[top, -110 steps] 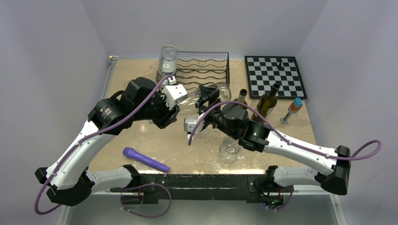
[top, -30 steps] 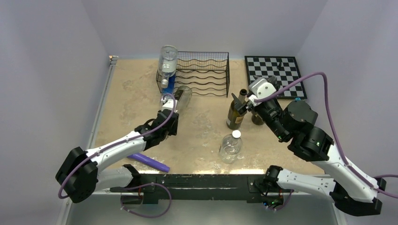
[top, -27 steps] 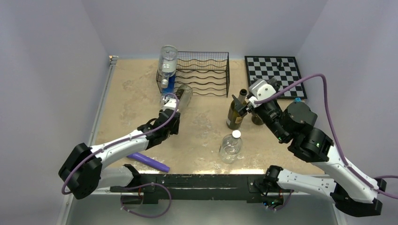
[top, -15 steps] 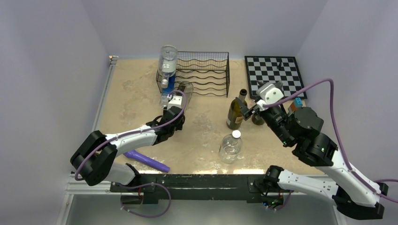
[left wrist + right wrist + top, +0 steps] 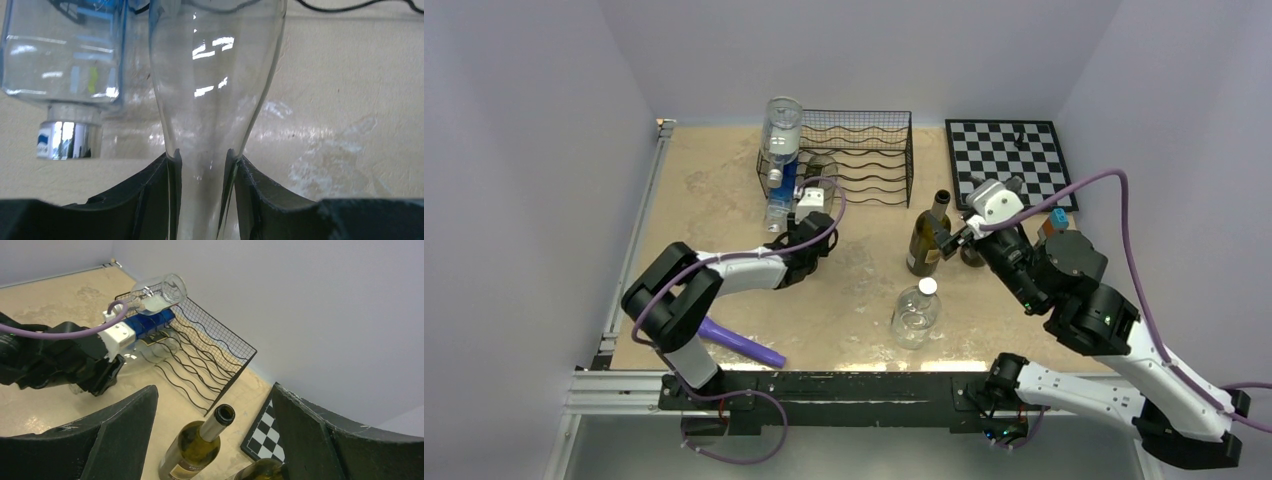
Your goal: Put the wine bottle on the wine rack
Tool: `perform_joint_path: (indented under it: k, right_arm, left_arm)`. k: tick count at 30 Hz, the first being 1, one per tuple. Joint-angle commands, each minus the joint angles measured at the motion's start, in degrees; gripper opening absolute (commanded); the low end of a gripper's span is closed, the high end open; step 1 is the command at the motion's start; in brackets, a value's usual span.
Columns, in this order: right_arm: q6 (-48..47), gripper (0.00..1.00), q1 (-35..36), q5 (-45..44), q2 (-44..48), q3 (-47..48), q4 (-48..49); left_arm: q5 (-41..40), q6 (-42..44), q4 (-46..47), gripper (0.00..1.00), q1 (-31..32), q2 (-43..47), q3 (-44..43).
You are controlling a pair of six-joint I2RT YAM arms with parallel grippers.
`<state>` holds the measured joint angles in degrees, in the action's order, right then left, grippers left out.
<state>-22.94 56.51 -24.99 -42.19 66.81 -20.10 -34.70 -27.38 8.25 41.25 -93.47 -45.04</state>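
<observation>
My left gripper (image 5: pixel 814 205) is shut on the neck of a clear glass bottle (image 5: pixel 822 172). The bottle lies low with its body at the front-left of the black wire wine rack (image 5: pixel 859 150). The left wrist view shows the gripper (image 5: pixel 202 155) pinching the clear bottle (image 5: pixel 215 75). My right gripper (image 5: pixel 954 232) is open and empty. It hovers beside an upright green wine bottle (image 5: pixel 926 240), which the right wrist view (image 5: pixel 200 445) shows below the open jaws. A second wine bottle (image 5: pixel 262 471) stands partly hidden behind the gripper. The rack (image 5: pixel 200 355) lies beyond them.
Another clear bottle (image 5: pixel 782 125) rests tilted on the rack's left top. A blue-labelled plastic bottle (image 5: pixel 65 65) lies in the rack beneath it. A plastic water bottle (image 5: pixel 916 312), a purple tool (image 5: pixel 736 340), a chessboard (image 5: pixel 1012 160) and a small blue-and-orange object (image 5: pixel 1052 222) are on the table.
My left gripper has pushed the clear bottle forward to the rack's front. My right arm swung over to the wine bottles, then drew slightly right, its jaws open.
</observation>
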Motion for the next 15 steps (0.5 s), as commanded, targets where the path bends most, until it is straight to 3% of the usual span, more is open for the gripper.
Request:
perform_joint_path:
  k: [1, 6, 15]
  right_arm:
    - [1.3, 0.87, 0.0, -1.5, 1.7, -0.6, 0.8]
    - [1.9, 0.87, 0.0, -3.0, 3.6, -2.4, 1.0]
    - [1.0, 0.87, 0.0, -3.6, 9.1, -8.2, 3.0]
  left_arm:
    - [-5.9, -2.7, 17.8, 0.0, -2.3, -1.9, -9.8]
    - [-5.3, -3.4, 10.1, 0.0, -4.3, -6.5, -18.7]
    - [-4.6, -4.5, 8.8, 0.0, -6.7, -14.1, -25.7]
